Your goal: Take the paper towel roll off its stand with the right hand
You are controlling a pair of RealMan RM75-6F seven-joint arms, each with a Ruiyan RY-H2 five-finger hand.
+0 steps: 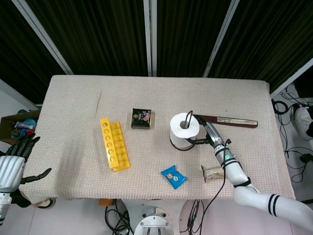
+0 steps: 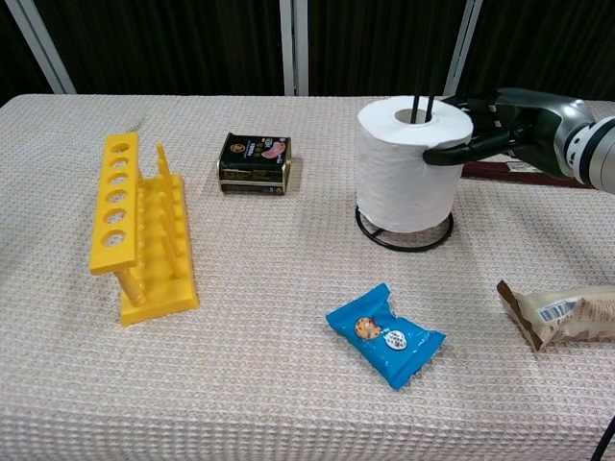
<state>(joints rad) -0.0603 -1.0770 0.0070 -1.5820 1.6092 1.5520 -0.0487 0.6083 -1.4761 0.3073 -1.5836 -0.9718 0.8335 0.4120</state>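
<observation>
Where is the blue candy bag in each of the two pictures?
Head view: the blue snack packet lies near the table's front edge, right of centre.
Chest view: it lies low in the middle, close to the camera.
Shared landmark: in both, it sits in front of the paper towel roll.

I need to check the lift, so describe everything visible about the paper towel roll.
The paper towel roll is a plump white cylinder of soft-looking paper with a hollow core, standing upright. It is threaded on the thin black rods of its wire stand, whose tips poke out of the core. Its bottom sits raised above the stand's black ring base, part of which shows below it. The right hand grips its upper right side. It stands right of centre on the woven table cover.
</observation>
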